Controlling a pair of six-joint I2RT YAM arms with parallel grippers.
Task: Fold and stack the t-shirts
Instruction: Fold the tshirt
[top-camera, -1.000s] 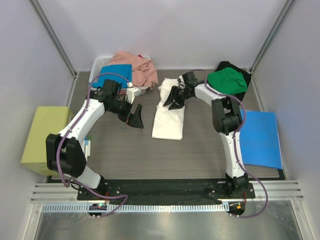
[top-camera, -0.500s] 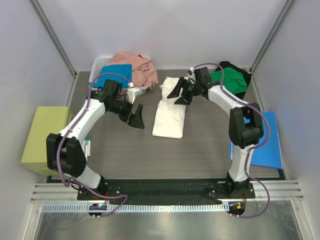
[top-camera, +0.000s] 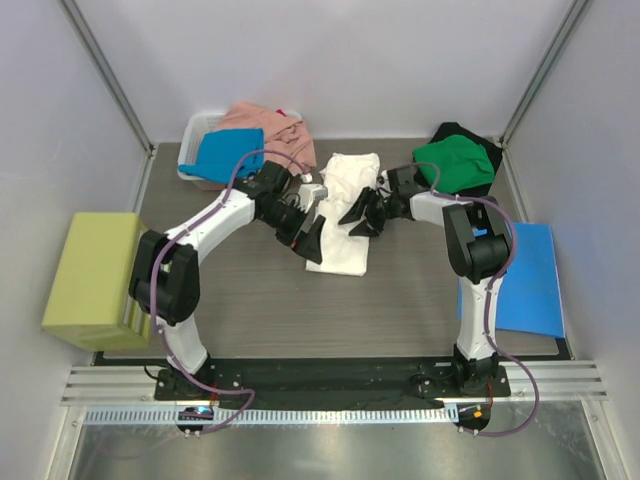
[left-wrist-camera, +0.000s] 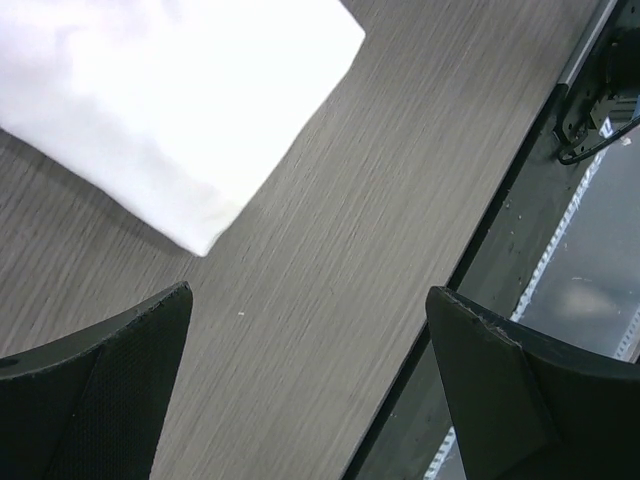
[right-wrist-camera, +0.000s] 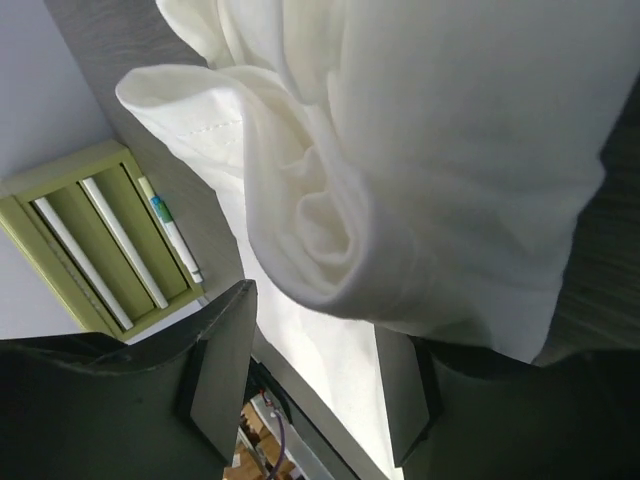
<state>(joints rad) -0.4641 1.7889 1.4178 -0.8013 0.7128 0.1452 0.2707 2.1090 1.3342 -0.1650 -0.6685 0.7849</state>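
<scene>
Bare counter (top-camera: 330, 310) lies open from the near edge up to the white shirt (top-camera: 345, 255). The left arm (top-camera: 215, 215) and right arm (top-camera: 470, 240) crowd in over that shirt. The basket (top-camera: 192, 140) blocks the far left and the green shirt (top-camera: 455, 160) the far right. The folder (top-camera: 520, 275) and box (top-camera: 95, 270) line the sides.

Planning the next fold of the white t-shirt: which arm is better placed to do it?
Right: the right fingers straddle a bunched edge of the white t-shirt; the left fingers hang open beside its corner.
</scene>
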